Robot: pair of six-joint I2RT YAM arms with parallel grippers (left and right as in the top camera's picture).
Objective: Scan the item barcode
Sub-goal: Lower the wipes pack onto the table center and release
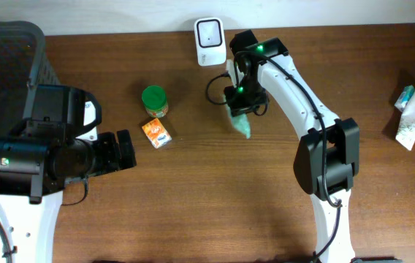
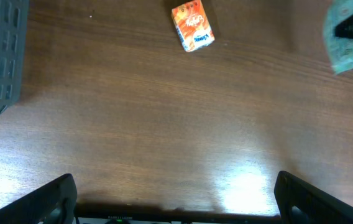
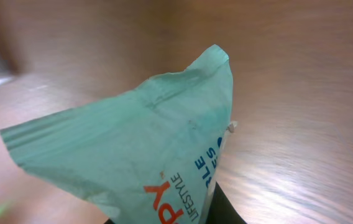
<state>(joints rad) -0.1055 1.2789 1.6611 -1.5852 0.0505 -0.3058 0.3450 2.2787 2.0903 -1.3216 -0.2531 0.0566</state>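
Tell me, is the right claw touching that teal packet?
Touching. The right wrist view shows the teal packet sticking straight out of the right gripper, its bottom edge pinched against a dark finger.

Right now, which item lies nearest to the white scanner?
The teal pouch, at the right gripper, just below the white scanner; the orange carton and green-lidded jar sit farther left.

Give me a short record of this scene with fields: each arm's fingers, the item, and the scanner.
left fingers: open, holding nothing
right fingers: closed on the teal plastic pouch
scanner: small white box-shaped scanner, at the far table edge, apart from the pouch
other items: green-lidded jar and orange carton, close together on the wooden table
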